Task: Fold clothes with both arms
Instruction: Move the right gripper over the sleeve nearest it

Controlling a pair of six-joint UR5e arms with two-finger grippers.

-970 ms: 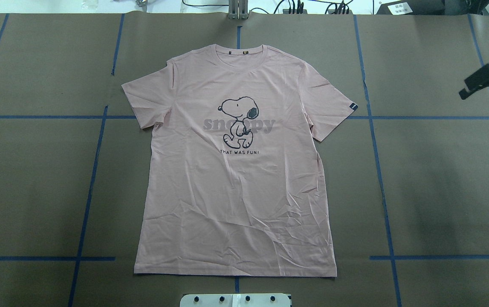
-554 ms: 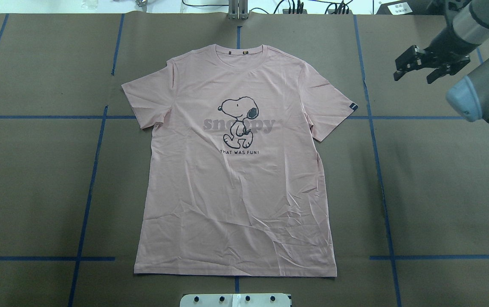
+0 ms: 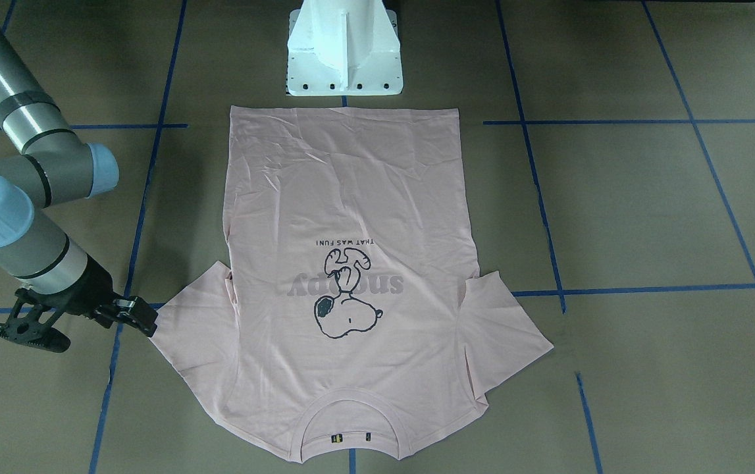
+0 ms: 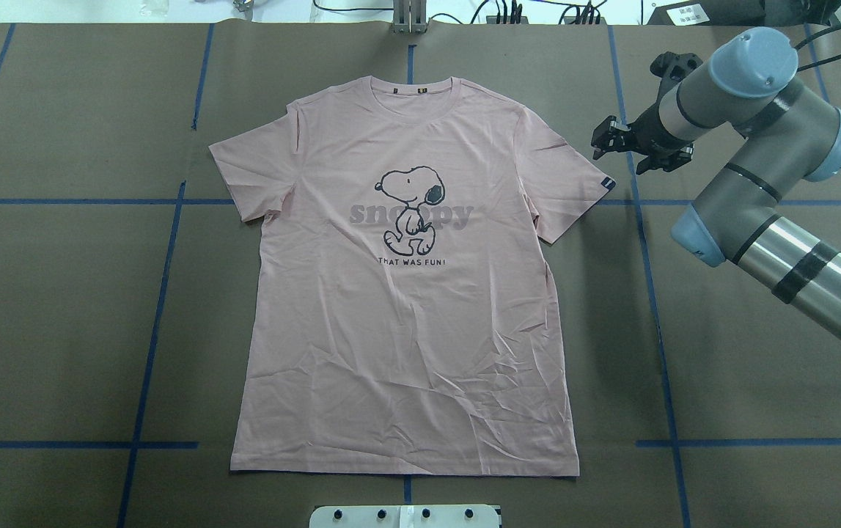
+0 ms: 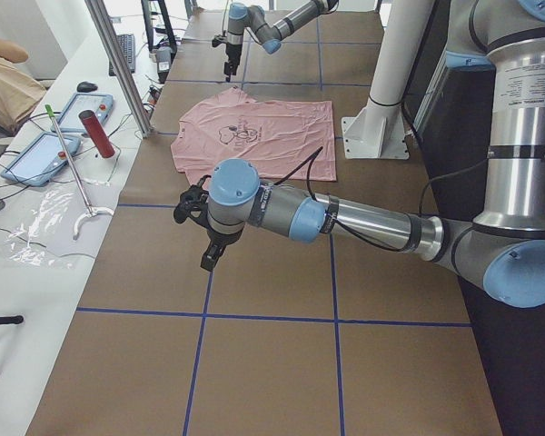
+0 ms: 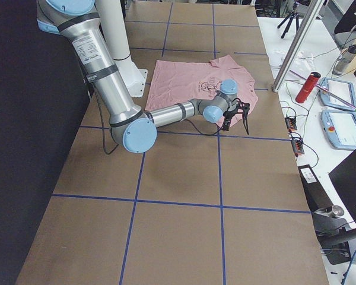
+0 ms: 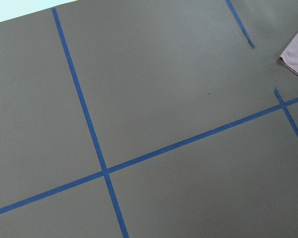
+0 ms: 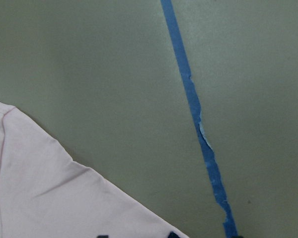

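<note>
The pale pink T-shirt point(image 4: 405, 330) lies flat and face up on the brown table, neck toward the far side, dog print at chest height. It also shows in the front-facing view point(image 3: 351, 197). My right gripper point(image 4: 622, 152) hovers just outside the shirt's right sleeve point(image 4: 574, 176), jaws apart and empty; in the front-facing view the gripper point(image 3: 142, 318) is beside the sleeve's edge. The right wrist view shows the sleeve corner point(image 8: 39, 198) and bare table. My left gripper point(image 5: 204, 247) shows only in the left side view, off the shirt over bare table; I cannot tell whether it is open.
The white pedestal base point(image 3: 344, 59) stands at the shirt's hem side. Blue tape lines point(image 4: 647, 293) grid the brown table cover. A side bench holds tablets and a red bottle point(image 5: 97, 133); a metal post point(image 5: 118, 64) stands at the table's edge.
My right arm has swung in from the table's right edge to just beside the shirt's right sleeve. The shirt has not moved.
</note>
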